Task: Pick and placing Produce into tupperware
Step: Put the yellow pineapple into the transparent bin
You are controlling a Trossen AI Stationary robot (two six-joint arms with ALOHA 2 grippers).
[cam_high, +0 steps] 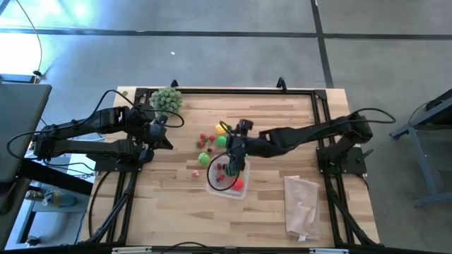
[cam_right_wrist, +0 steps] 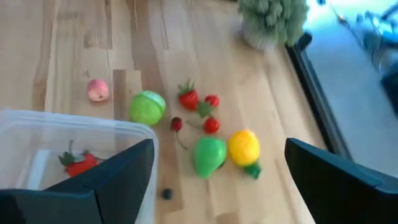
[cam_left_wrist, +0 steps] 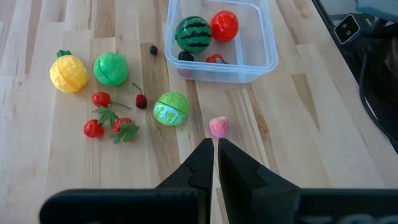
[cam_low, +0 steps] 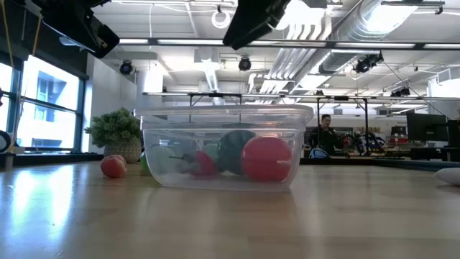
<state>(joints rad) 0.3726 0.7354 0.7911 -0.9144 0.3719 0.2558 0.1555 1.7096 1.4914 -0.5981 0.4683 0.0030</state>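
High view: right pincer (cam_high: 233, 161), spread wide and empty, hangs over the tupperware (cam_high: 227, 176) beneath it, while the left pincer (cam_high: 167, 134) waits shut and empty, well apart. Low view: watermelon ball (cam_low: 233, 151) and red ball (cam_low: 267, 159) lie inside. Right wrist view: green fruit (cam_right_wrist: 209, 155) and yellow fruit (cam_right_wrist: 244, 147) lie on the table (cam_right_wrist: 74, 50) ahead of the pincer; one dark finger overlaps the rim in this view, but the pincer is high above the container.

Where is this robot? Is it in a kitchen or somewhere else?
Not a kitchen. It looks like a big workshop or robot lab. The low view shows bare ceiling pipes and strip lights, a person at benches far behind, and the wooden table stands on a plain concrete floor.
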